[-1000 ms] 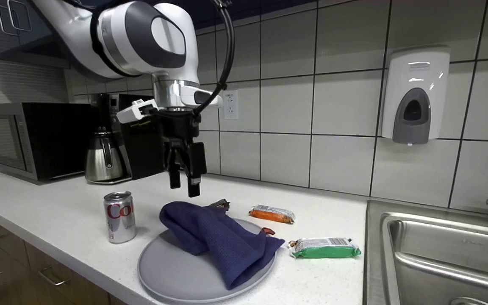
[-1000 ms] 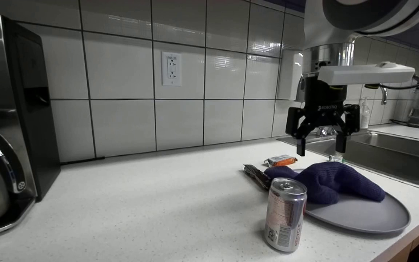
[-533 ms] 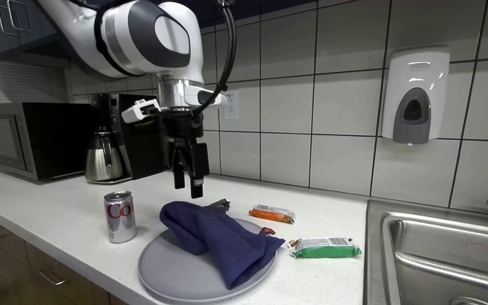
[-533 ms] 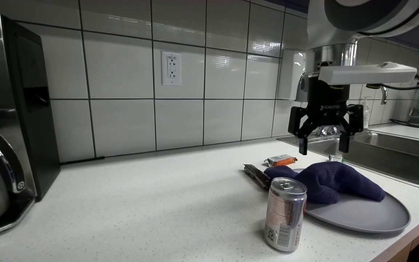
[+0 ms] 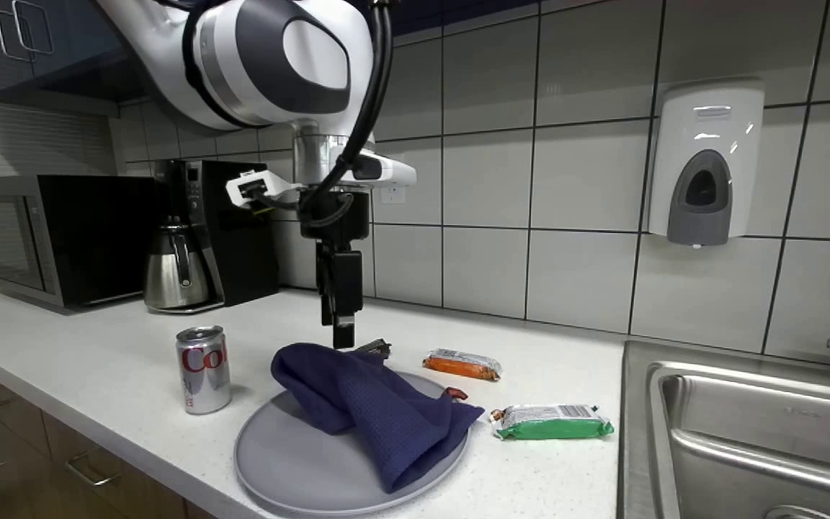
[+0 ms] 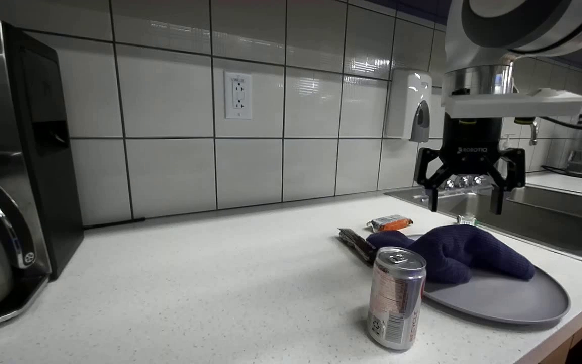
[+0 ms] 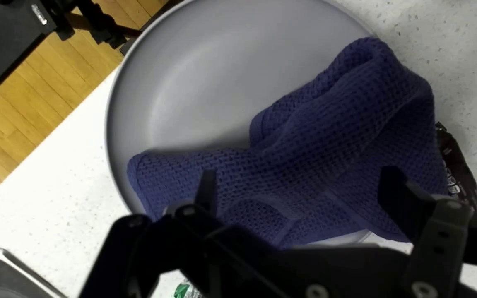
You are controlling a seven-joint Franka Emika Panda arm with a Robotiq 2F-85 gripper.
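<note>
Showing gripper (image 6: 465,210) pointing straight down above dark blue cloth (image 5: 379,418), with fingers (image 6: 433,201) set well apart and, in an exterior view, just clear of the fabric. Seen at 6 o'clock in wrist view, spread across the cloth's lower part. Reading grey plate (image 5: 282,461) as a clock face in an exterior view: find cloth crumpled on it, spilling past the rim between 11 and 12 and again between 2 and 3, leaving bare plate from 6 to 10. Spot small red piece (image 5: 456,393) by cloth edge near 2, too small to identify. Note on white worktop (image 5: 98,346): silver can (image 5: 204,371) with red lettering, upright at 10; dark-wrapped bar (image 5: 377,348) at 12, right by the cloth, cannot tell if touching; orange-wrapped bar (image 5: 462,365) at 2; green-wrapped bar (image 5: 552,424) at 3, just beside the plate. Further out, log steel sink (image 5: 782,450) at 3, wall-mounted soap dispenser (image 5: 707,162) at 2, coffee maker (image 5: 242,252) with steel carafe (image 5: 173,277) between 10 and 11, microwave (image 5: 91,238) at 10.
</note>
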